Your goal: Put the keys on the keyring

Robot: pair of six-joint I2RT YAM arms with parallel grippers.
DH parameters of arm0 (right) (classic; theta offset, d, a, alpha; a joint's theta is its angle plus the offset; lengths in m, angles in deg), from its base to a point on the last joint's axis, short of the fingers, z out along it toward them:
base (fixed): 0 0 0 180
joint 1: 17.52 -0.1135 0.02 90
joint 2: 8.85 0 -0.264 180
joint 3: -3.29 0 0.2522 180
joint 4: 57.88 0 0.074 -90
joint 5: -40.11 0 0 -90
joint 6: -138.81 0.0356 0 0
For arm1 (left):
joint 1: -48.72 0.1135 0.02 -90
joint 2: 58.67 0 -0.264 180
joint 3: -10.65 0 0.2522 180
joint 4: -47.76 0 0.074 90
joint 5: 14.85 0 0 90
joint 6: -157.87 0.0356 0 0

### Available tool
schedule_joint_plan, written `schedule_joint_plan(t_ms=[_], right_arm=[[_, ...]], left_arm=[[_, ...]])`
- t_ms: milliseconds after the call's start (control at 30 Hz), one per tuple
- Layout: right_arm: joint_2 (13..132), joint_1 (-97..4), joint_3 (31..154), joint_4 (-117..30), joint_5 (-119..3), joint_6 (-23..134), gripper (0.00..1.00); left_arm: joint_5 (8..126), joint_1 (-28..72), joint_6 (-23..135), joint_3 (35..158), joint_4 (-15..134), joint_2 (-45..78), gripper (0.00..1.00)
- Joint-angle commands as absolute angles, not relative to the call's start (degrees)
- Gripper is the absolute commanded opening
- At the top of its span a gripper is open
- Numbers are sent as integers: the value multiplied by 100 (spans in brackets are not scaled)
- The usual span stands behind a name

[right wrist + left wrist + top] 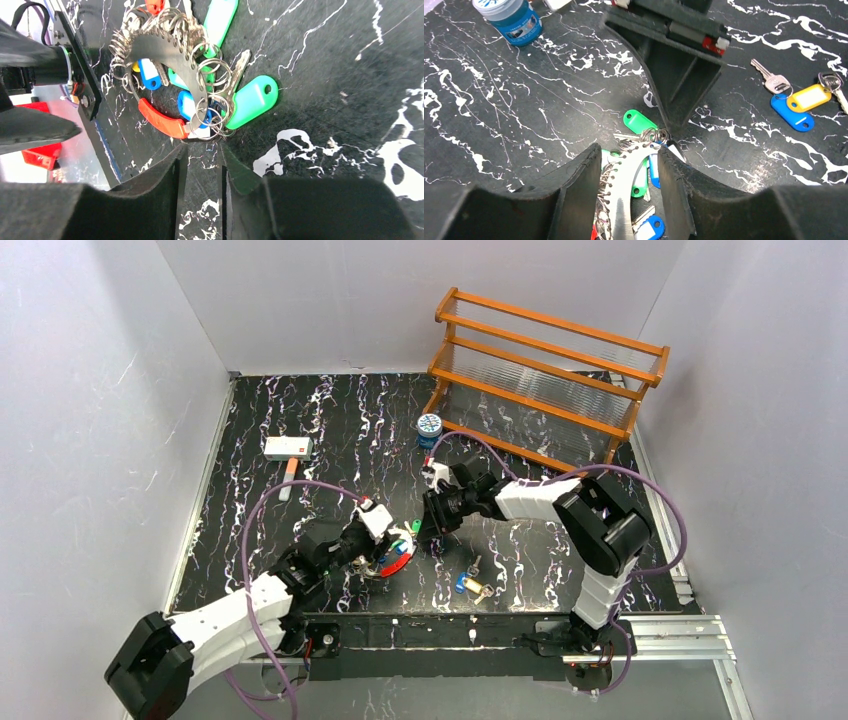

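Two tools meet over the keyring (398,558), which sits close to the near edge of the surface (330,420), a little left of the middle. Lots of keys with green, blue and red tags hang on it.

The left tool (629,150) has its fingers (579,190) on each side of the ring's flat silver band. They are partly apart. I cannot tell if they squeeze the band or just stand around it.

The right tool (202,147) points straight at the end of the band, just beside the little wire loops there. Its jaws are a small way apart, with nothing between them. A green-tag key (252,100) lies just off that end. I cannot tell if its loop is on the band yet.

Some loose keys (470,585) with blue and yellow tags lie nearer the near edge, on the right arm's side, well apart from the ring. I think the right arm is the closer one to fetch them. It would need to turn away from the ring and reach toward the near edge.
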State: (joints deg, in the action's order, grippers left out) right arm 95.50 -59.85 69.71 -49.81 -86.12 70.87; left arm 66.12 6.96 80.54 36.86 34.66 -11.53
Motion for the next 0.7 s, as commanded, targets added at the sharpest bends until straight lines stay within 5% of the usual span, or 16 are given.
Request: schedule_joint_plan(t_ms=[0, 400, 667], right_arm=[[9144, -5920, 6939, -4887, -8298, 6797, 38], [8155, -6012, 6923, -4729, -7102, 5310, 58], [7361, -6014, 5908, -6134, -7932, 3416, 61]], left_arm=[[6295, 702, 8359, 3592, 3233, -954, 42], [6619, 697, 7639, 3599, 3222, -1227, 41], [7616, 702, 6861, 3278, 3630, -2378, 41]])
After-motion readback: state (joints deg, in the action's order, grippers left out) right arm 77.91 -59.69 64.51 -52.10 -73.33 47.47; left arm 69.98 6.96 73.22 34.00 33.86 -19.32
